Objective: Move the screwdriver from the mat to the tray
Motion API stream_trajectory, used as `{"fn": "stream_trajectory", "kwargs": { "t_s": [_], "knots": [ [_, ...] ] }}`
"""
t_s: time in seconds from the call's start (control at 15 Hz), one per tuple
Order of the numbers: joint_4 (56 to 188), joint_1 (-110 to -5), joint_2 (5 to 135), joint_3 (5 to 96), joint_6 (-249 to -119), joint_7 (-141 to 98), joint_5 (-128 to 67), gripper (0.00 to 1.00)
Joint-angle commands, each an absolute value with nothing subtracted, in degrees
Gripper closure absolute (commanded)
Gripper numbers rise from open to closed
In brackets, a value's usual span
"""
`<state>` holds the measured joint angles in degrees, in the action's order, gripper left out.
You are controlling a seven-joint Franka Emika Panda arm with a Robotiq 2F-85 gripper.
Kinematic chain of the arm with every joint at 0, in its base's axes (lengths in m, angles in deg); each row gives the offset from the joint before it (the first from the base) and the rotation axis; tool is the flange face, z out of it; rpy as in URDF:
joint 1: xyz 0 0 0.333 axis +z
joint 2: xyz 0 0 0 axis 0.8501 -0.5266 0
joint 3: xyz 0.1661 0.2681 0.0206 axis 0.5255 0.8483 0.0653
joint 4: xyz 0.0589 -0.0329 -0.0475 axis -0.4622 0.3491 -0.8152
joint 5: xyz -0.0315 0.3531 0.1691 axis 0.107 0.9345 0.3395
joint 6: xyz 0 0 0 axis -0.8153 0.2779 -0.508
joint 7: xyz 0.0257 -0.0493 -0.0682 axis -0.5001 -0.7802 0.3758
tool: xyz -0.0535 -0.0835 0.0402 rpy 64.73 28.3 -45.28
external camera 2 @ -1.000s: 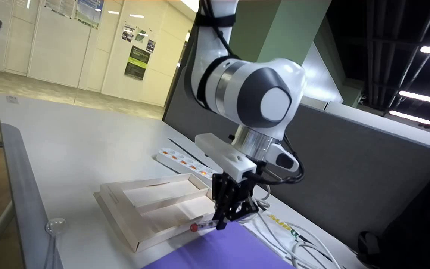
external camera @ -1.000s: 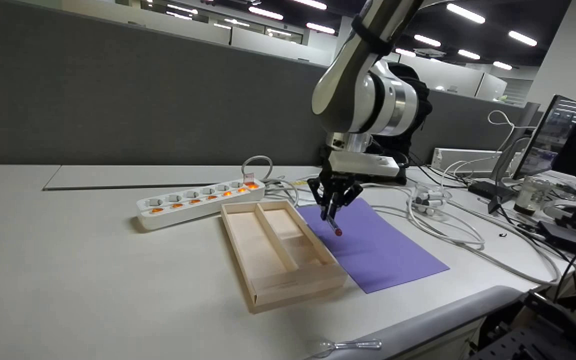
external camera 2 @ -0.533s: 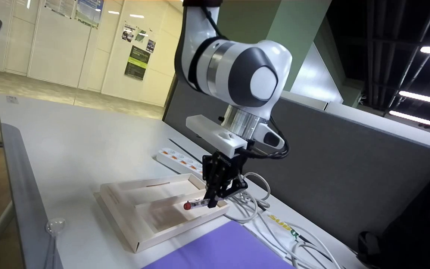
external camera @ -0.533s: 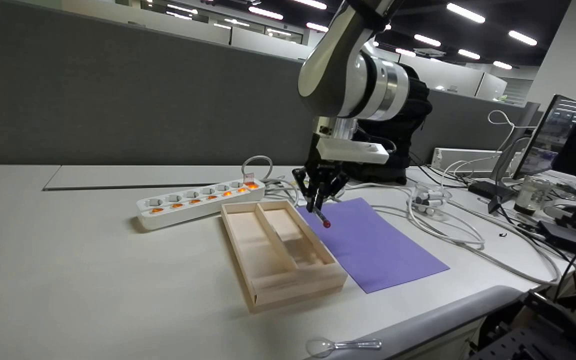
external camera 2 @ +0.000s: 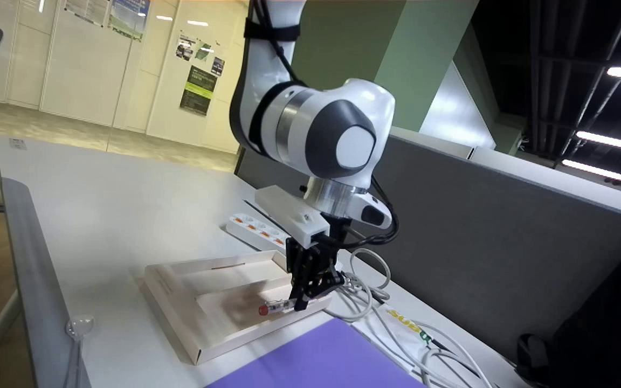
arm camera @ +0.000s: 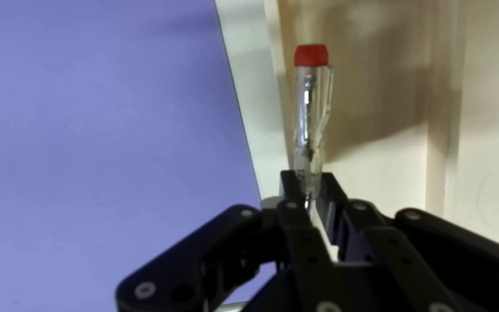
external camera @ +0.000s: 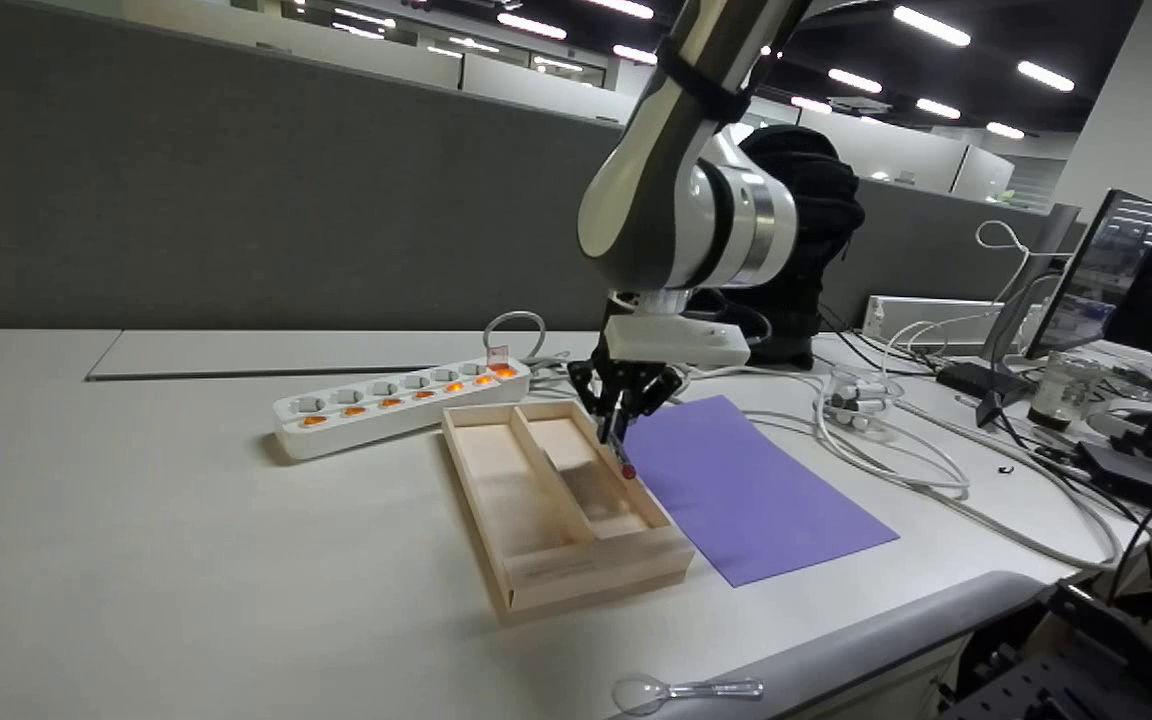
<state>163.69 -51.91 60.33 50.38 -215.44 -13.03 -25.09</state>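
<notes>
The screwdriver [arm camera: 312, 112] has a clear handle with a red end cap; it also shows in both exterior views [external camera: 626, 466] [external camera 2: 277, 307]. My gripper [arm camera: 306, 186] is shut on it, and the red end points out past the fingertips. The gripper [external camera: 614, 435] holds it in the air over the mat-side edge and compartment of the light-wood tray [external camera: 601, 575]. The tray's divider [arm camera: 439, 151] shows in the wrist view. The purple mat [external camera: 756, 500] lies beside the tray with nothing on it; it fills the left of the wrist view [arm camera: 102, 130]. The screwdriver's shaft is mostly hidden between the fingers.
A white power strip [external camera: 401, 408] lies at the tray's far end. White cables [external camera 2: 364, 307] run behind the tray and mat. A clear plastic spoon [external camera: 701, 690] lies near the table's front edge. A grey partition [external camera: 286, 200] stands behind the table.
My gripper has carried the screwdriver from above the mat sideways to above the tray's mat-side edge. It rose first, then came down a little. Tray and mat have not moved.
</notes>
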Motion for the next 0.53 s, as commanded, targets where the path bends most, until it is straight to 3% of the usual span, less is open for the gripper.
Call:
{"fn": "stream_trajectory", "kwargs": {
  "t_s": [0.0, 0.47],
  "knots": [
    [162.22, -47.86, 56.43, 46.94, -220.39, -4.02, -22.7, 0.96],
    [162.43, -46.27, 56.04, 46.59, -224.05, -0.4, -15.93, 0.96]
  ]
}}
